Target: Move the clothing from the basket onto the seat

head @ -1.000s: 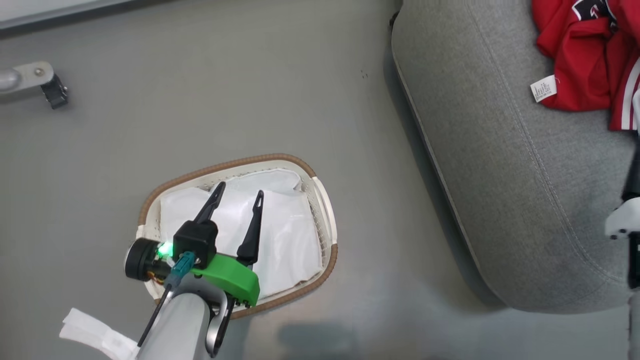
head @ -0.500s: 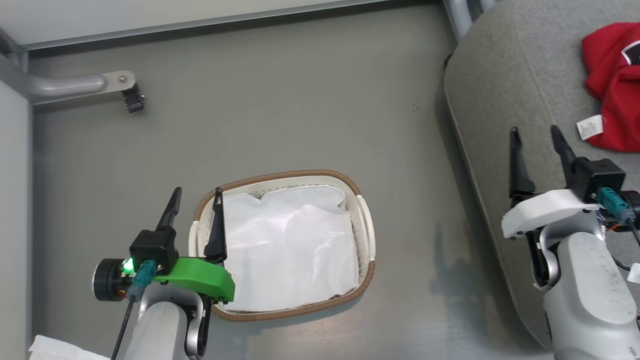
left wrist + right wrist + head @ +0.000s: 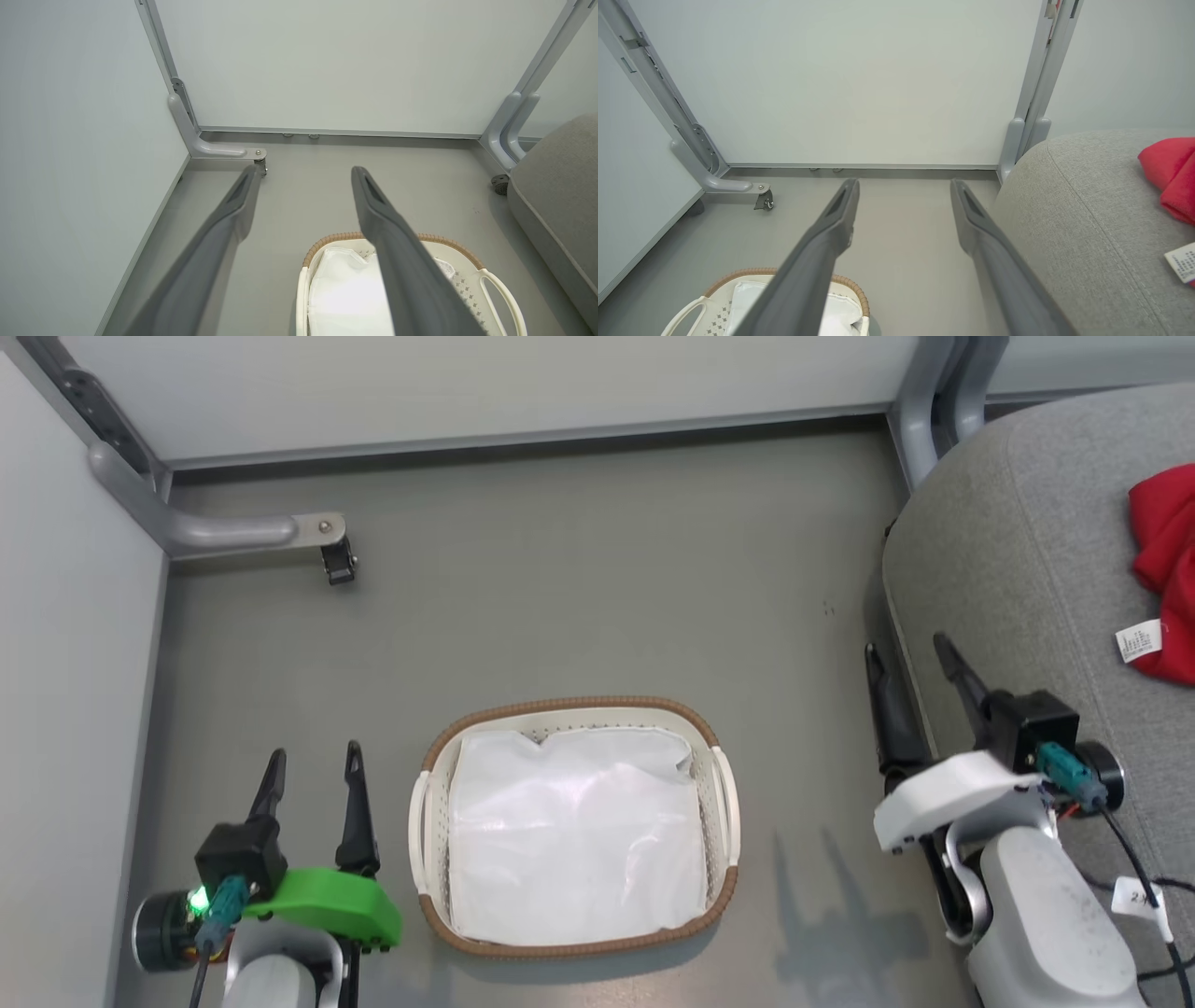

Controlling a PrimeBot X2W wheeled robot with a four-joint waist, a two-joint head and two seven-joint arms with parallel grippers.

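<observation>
Since the basket (image 3: 569, 705) holds just its white liner (image 3: 574, 840) and the clothing (image 3: 1172, 551) lies on the seat (image 3: 1027, 569), the transfer looks done; the left gripper (image 3: 313, 754) and right gripper (image 3: 906, 644) hover either side of the basket, jaws parted and empty, so no further grasp seems needed.

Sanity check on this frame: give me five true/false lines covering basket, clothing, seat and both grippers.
1. The basket holds a white liner and no clothing. True.
2. Red clothing lies on the seat. True.
3. The left gripper is shut on the liner. False: its jaws are open and empty, left of the basket.
4. The right gripper holds clothing. False: its jaws are open and empty, by the seat's edge.
5. The basket stands on the seat. False: it stands on the floor, left of the seat.
</observation>
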